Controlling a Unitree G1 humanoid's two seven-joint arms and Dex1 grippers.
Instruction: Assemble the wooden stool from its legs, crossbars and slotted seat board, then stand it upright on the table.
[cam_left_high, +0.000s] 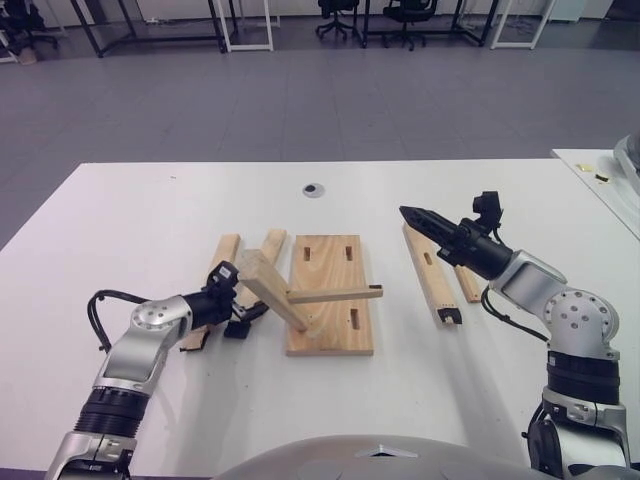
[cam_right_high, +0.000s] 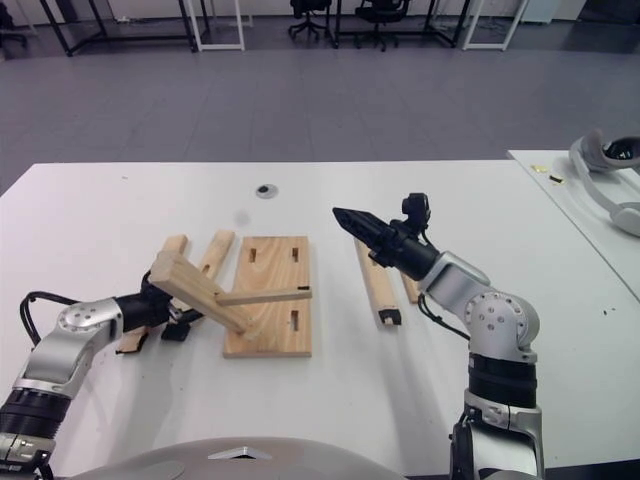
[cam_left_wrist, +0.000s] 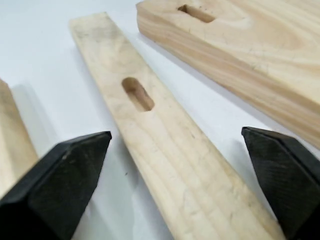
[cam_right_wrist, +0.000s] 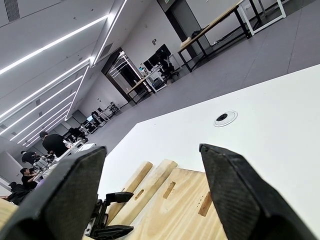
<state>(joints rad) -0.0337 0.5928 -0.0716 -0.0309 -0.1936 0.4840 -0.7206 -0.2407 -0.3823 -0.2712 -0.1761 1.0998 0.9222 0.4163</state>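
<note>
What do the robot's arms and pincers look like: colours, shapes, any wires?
The left arm and right arm are silver-grey with rounded joint housings, turning black toward the wrists. A black cable loops beside each. The left gripper and right gripper each have two black, wedge-shaped fingers with finely textured surfaces.

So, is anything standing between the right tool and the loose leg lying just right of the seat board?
Nothing visible does. The right tool hangs open above the far end of the loose leg, with bare table around it. The joined leg and crossbar rest on the seat board, well to the left.
</note>
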